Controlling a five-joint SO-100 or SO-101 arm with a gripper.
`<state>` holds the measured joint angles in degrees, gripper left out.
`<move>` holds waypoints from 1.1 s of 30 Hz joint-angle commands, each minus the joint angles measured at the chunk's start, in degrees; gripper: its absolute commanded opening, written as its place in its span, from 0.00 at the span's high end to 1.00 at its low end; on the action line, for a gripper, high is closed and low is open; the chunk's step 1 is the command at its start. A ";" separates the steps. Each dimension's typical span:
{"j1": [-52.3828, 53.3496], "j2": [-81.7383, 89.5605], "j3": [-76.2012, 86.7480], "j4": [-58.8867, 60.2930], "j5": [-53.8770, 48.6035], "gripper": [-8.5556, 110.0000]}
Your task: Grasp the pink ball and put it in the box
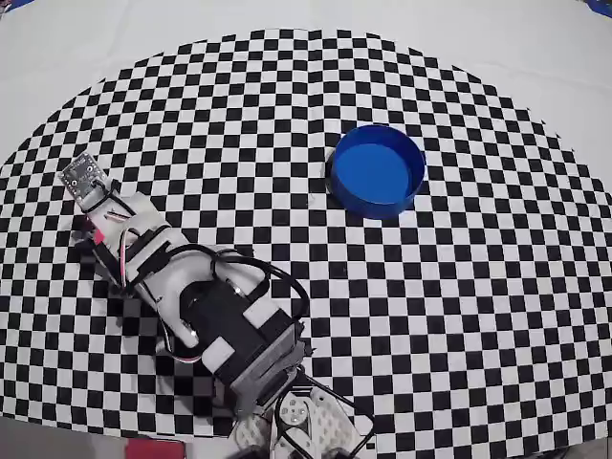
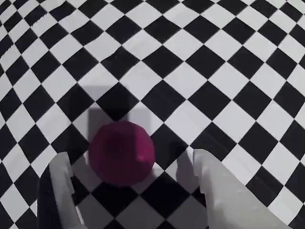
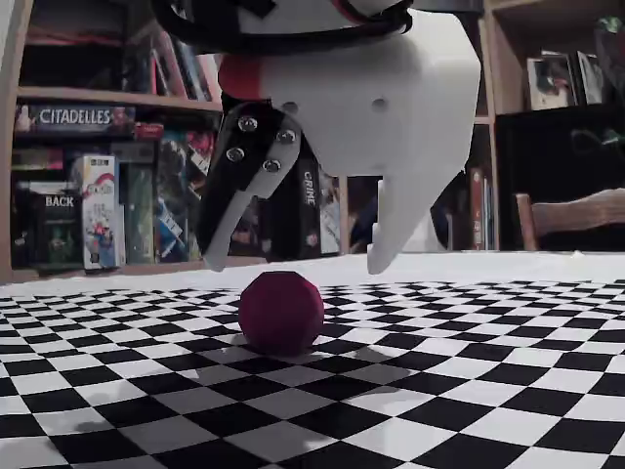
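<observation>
The pink ball (image 2: 121, 151) lies on the checkered cloth, a small magenta sphere. In the wrist view it sits between and just ahead of my two white fingers (image 2: 214, 191), nearer the left one. My gripper (image 2: 129, 156) is open, nothing touching the ball. From the fixed view the gripper (image 3: 293, 266) hangs over the ball (image 3: 281, 311), its fingertips about level with the ball's top and spread wider than it. The box (image 1: 378, 170), a round shallow blue container, stands at the upper right of the overhead view, far from the arm (image 1: 220, 316). There the arm hides the ball.
The black-and-white checkered cloth (image 1: 449, 316) covers a round table area, with plain white surface (image 1: 535, 57) beyond it. Bookshelves with boxes (image 3: 88, 195) and a chair back (image 3: 576, 215) stand behind the table in the fixed view.
</observation>
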<state>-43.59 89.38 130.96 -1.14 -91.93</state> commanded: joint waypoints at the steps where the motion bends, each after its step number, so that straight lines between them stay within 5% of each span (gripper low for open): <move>1: -0.70 -0.18 -2.37 0.09 -0.53 0.68; 33: -0.97 -7.82 -8.88 0.09 -0.53 0.68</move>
<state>-44.65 81.30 124.28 -1.14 -91.93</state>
